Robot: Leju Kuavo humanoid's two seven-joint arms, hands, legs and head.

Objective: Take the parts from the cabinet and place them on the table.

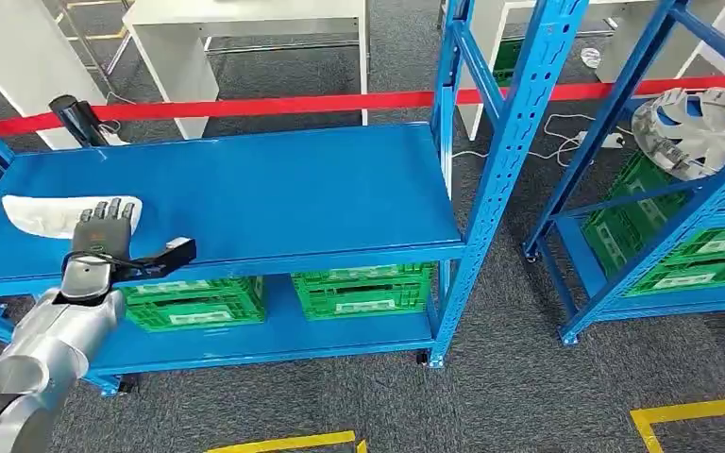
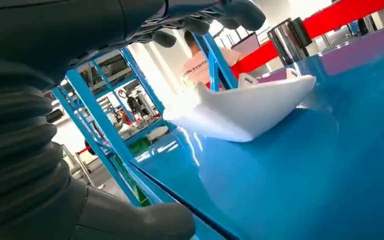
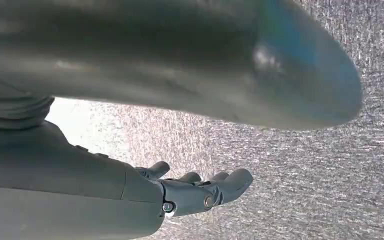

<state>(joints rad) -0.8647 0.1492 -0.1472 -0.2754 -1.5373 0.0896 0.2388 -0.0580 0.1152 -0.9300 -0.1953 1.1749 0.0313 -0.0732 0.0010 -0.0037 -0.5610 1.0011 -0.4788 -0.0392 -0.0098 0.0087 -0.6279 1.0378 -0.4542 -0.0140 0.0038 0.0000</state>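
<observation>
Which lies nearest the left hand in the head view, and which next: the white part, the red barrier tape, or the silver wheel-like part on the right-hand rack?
Measured from the left hand:
1. White part, on the blue shelf, just under and beside the fingers.
2. Red barrier tape, behind the shelf.
3. Silver wheel-like part, on the far right rack.

One white plastic part (image 1: 52,213) lies on the blue shelf just beyond the left hand (image 1: 102,238). Two blue metal racks (image 1: 274,193) stand side by side. Green crates: four (image 1: 198,304) under the near shelf below the hand, three (image 1: 694,247) in the far rack, with one grey finned wheel (image 1: 694,127) above.
</observation>
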